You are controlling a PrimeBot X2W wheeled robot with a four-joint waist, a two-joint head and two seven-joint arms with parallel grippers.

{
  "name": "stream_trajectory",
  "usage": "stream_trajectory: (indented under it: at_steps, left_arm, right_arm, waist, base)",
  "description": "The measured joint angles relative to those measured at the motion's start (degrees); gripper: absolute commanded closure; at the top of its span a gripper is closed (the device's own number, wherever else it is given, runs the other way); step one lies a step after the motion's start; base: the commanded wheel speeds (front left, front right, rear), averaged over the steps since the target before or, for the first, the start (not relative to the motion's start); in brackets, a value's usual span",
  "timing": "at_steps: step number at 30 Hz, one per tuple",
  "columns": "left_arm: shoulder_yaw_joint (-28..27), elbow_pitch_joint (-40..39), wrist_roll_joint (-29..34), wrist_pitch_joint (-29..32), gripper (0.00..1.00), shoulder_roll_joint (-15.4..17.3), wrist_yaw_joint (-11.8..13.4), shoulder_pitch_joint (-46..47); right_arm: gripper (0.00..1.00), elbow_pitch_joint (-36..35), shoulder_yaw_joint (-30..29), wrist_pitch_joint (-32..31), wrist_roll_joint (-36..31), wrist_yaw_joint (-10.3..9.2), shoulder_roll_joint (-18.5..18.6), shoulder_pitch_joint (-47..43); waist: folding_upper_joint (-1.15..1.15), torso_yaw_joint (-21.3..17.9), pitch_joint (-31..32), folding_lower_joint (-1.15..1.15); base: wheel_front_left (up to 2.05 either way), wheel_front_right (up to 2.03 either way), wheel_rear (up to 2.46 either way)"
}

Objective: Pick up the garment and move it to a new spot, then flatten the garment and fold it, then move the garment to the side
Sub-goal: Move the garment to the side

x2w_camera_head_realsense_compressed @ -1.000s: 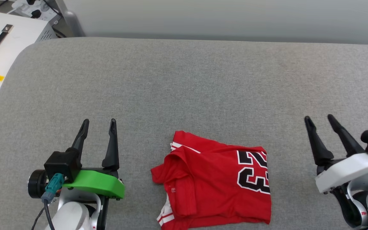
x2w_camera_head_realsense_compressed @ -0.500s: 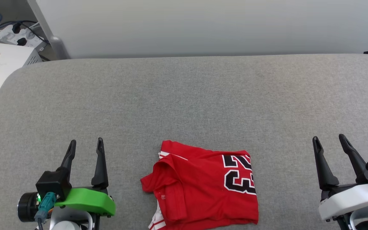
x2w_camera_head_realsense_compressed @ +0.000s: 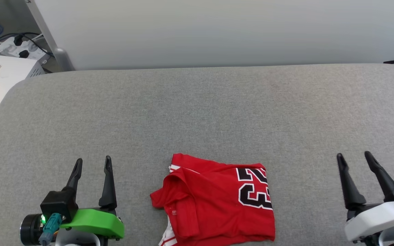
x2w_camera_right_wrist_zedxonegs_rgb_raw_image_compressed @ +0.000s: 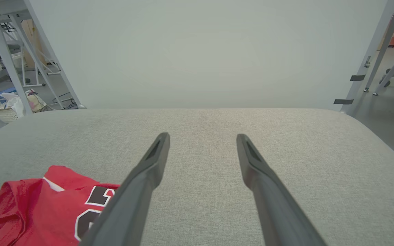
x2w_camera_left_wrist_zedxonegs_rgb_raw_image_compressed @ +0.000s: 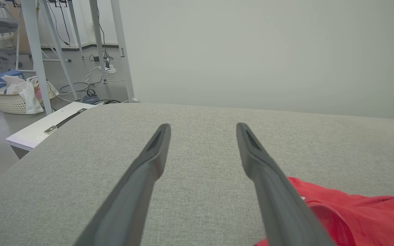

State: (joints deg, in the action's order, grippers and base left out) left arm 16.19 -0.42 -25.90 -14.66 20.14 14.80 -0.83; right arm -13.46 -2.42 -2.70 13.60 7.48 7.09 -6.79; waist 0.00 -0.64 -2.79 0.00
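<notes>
- Garment [x2w_camera_head_realsense_compressed: 214,201]: red shirt with a black, white-edged "23". It lies at the lower centre of the head view on the grey padded table [x2w_camera_head_realsense_compressed: 197,109], and the frame's bottom edge cuts it off. It also shows at the lower right of the left wrist view [x2w_camera_left_wrist_zedxonegs_rgb_raw_image_compressed: 354,212] and the lower left of the right wrist view [x2w_camera_right_wrist_zedxonegs_rgb_raw_image_compressed: 39,201].
- Left gripper [x2w_camera_head_realsense_compressed: 93,159]: lower left of the head view, fingers spread and empty, well apart from the shirt's left edge. Its own camera [x2w_camera_left_wrist_zedxonegs_rgb_raw_image_compressed: 202,125] shows bare table between the fingers.
- Right gripper [x2w_camera_head_realsense_compressed: 353,154]: lower right, likewise spread and empty, well apart from the shirt's right edge. It too has bare table between its fingers [x2w_camera_right_wrist_zedxonegs_rgb_raw_image_compressed: 202,135].
- Step in hand (a judgement): the shirt already sits as a layered, roughly rectangular packet, so the last step, moving it to the side, seems the one pending. The rumpled left flap leaves some doubt.
- Next move calls for: one gripper to come in low at a near edge and pinch every layer together. It should then carry the packet sideways without letting the folds spring open.
- Heading: the numerals lie on their side at the right of the packet, the 2 above the 3 in frame. The striped trim peeks out at the left.
- Long axis: cannot tell for sure, as the packet looks near square. Its upper edge slopes slightly down toward the right.
</notes>
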Motion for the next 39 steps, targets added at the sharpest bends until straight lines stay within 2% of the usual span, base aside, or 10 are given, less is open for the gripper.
stream_trajectory:
  at_steps: [4,6,11,16,22,32,33,34,35,39]
  left_arm:
    - [-0.12,-0.35,0.24,0.00,0.00,-0.24,-0.08,0.19]
    - [-0.24,-0.67,0.42,0.00,0.00,-0.33,-0.20,0.43]
    - [-0.34,-1.98,1.49,0.00,0.00,-0.82,-0.54,1.95]
    - [-0.22,-2.72,2.42,-0.01,0.00,-2.36,-1.08,4.07]
    - [0.27,-2.91,3.24,0.00,0.00,-4.17,-2.57,6.78]
    - [-0.58,-2.54,4.34,0.00,0.00,-5.89,-4.22,8.64]
    - [-0.87,-2.42,4.44,0.00,0.00,-5.98,-4.43,8.64]
    - [-1.16,-2.31,4.67,0.00,0.00,-6.06,-4.49,8.64]
    - [-1.40,-2.23,4.77,0.00,0.00,-6.11,-4.53,8.64]
    - [-2.22,-1.75,5.37,-0.01,0.00,-6.26,-4.80,8.62]
  right_arm:
    - [0.00,1.63,-3.68,-3.80,5.20,-0.01,-0.10,-0.15]
    - [0.00,3.70,-5.11,-8.26,10.83,-0.01,1.07,-0.16]
    - [0.00,5.60,-3.14,-20.83,20.25,-0.01,6.68,-0.74]
    - [0.00,5.79,0.18,-28.03,30.73,-0.01,8.01,-0.71]
    - [0.00,8.78,6.32,-30.60,38.01,-0.01,8.03,2.92]
    - [0.00,17.55,12.50,-31.92,42.37,0.15,8.43,9.35]
    - [0.56,17.88,12.71,-31.94,42.48,0.25,8.48,9.71]
    - [0.84,18.07,13.02,-31.94,42.59,0.54,8.53,10.20]
    - [1.00,18.16,13.26,-31.94,42.61,0.57,8.58,10.54]
    - [1.00,17.85,14.99,-31.55,41.47,0.49,9.60,11.92]
  waist:
    - [0.00,0.63,-0.67,0.00]
    - [0.00,1.09,-1.28,0.00]
    - [0.00,2.35,-3.21,0.00]
    - [0.00,4.02,-5.76,0.00]
    - [0.00,6.46,-9.00,0.00]
    - [0.00,10.10,-14.23,0.00]
    - [0.00,10.39,-14.58,0.00]
    - [0.00,10.65,-14.88,0.00]
    - [0.00,10.81,-15.08,0.00]
    - [0.00,10.94,-14.91,0.00]
  base:
    - [0.00,0.00,0.00]
    - [0.00,0.00,0.00]
    - [0.00,0.00,0.00]
    - [0.00,0.00,0.00]
    - [0.00,0.00,0.00]
    - [0.00,0.00,0.00]
    - [0.00,0.00,0.00]
    - [0.00,0.00,0.00]
    - [0.00,0.00,0.00]
    - [0.00,0.00,0.00]
